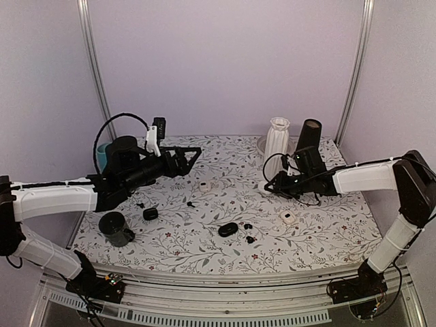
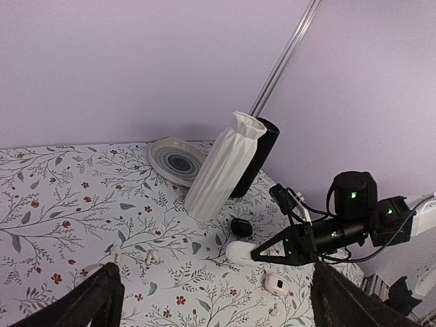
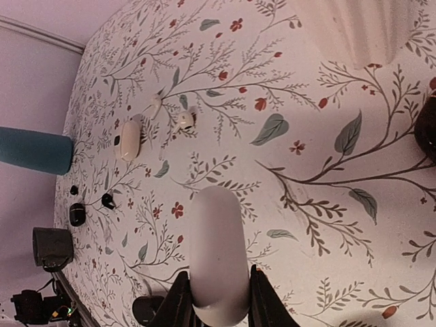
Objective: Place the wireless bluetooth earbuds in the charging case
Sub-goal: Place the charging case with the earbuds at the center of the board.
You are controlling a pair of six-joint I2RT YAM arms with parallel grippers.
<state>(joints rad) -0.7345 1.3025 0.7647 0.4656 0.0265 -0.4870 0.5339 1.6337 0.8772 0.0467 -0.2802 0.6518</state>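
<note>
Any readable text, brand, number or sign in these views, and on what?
None readable.
The white charging case, black cases, white ribbed vase and black cylinder show no lettering.
The tablecloth bears only a floral print.
Any marks on the earbuds are too small to tell.

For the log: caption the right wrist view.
Right gripper grips a white case; a second white case lies on the floral table beyond.
</note>
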